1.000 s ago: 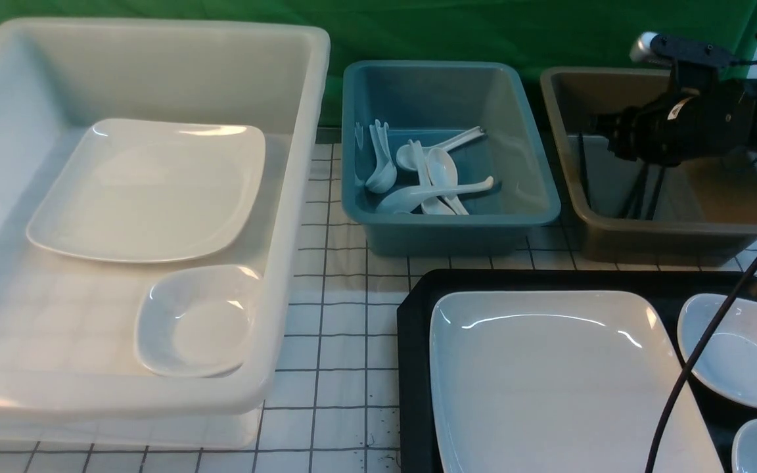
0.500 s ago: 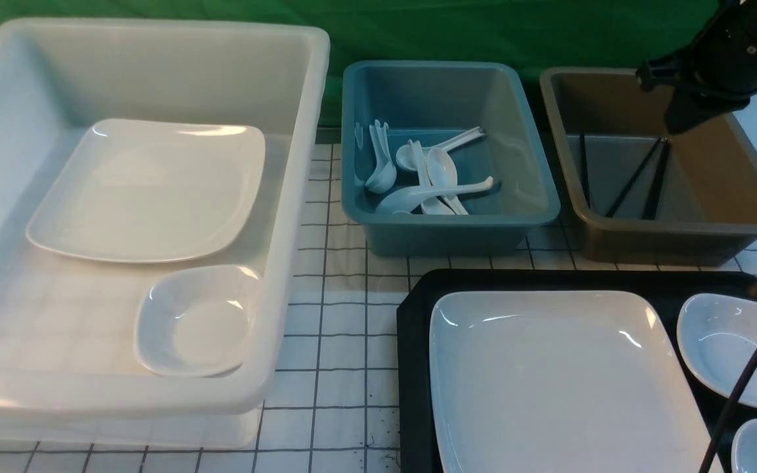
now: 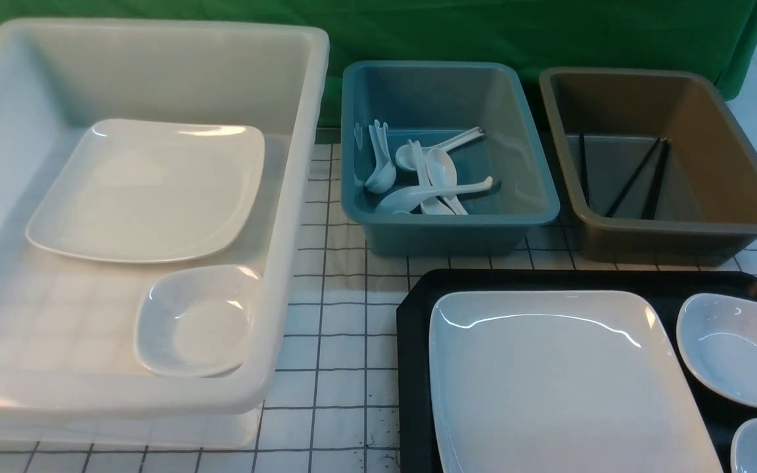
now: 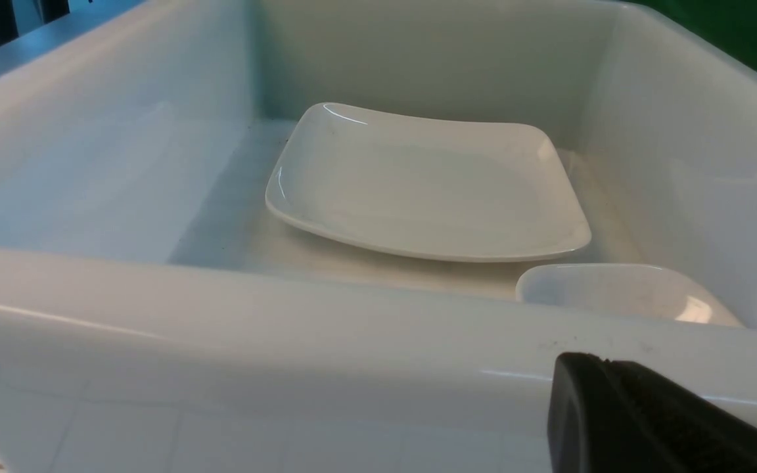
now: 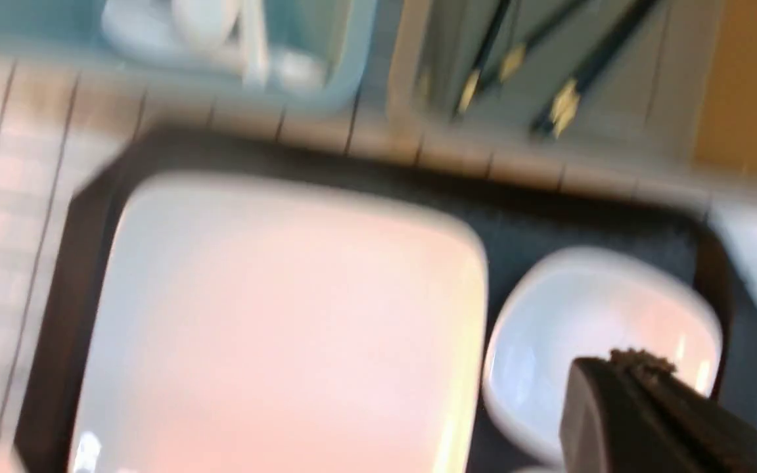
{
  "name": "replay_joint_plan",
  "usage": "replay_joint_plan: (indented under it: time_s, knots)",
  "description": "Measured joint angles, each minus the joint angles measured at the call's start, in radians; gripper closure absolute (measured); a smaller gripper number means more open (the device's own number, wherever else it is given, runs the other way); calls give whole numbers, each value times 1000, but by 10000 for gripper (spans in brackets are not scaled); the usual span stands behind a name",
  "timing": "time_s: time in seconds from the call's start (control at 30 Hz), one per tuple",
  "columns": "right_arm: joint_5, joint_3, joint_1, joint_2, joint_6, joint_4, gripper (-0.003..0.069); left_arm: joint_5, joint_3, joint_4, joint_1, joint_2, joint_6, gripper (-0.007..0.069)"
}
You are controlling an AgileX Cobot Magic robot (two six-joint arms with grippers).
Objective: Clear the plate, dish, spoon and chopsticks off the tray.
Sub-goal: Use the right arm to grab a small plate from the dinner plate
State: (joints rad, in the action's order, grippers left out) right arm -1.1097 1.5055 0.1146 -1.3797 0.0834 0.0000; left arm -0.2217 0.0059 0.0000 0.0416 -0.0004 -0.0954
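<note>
Front view gives plate (image 3: 549,387) and dish (image 3: 733,348) on tray (image 3: 411,341), chopsticks (image 3: 635,177) in brown bin (image 3: 733,164); only the wrist views catch right tool (image 5: 621,371) closed, empty, above tray, and left tool (image 4: 589,374) closed, empty, outside white bin (image 4: 286,315).

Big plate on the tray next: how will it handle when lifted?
Probably slippery: the plate is glossy, with glare streaks. Likely stiff but breakable, ceramic-looking. Its low rim sits close to the tray, so an edge grip may be awkward.
</note>
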Motion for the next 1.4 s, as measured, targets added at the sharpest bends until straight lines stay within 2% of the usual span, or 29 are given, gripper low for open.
replay_joint_plan:
  time_s: [0.17,0.2,0.27,0.5,0.57,0.8,1.03,1.1,1.17,1.2,1.27,1.3,1.4]
  knots:
    - [141,-333,0,346,-37,0,629,0,0,114,0,0,19,605]
    - [153,-346,0,360,-40,0,629,0,0,114,0,0,19,605]
    - [225,-506,0,526,-46,0,629,0,0,190,0,0,32,605]
    - [325,-811,0,843,-47,0,629,1,0,247,0,0,36,605]
    - [294,-845,0,879,-48,0,629,3,0,247,0,0,36,605]
    - [-11,-879,0,837,-49,0,629,56,0,251,0,0,39,605]
    - [-16,-882,0,675,-83,0,622,72,0,254,0,0,39,605]
    - [-11,-882,0,628,-91,6,592,72,0,254,0,0,39,604]
    - [-3,-882,10,582,-74,29,530,72,0,254,0,0,39,604]
    - [-2,-882,12,577,-72,32,530,72,0,254,0,0,39,604]
    - [13,-882,65,511,-53,62,428,72,0,254,0,0,39,604]
    - [17,-882,70,498,-52,62,414,72,0,254,0,0,39,604]
    - [64,-882,177,383,-94,0,321,73,0,254,0,0,39,604]
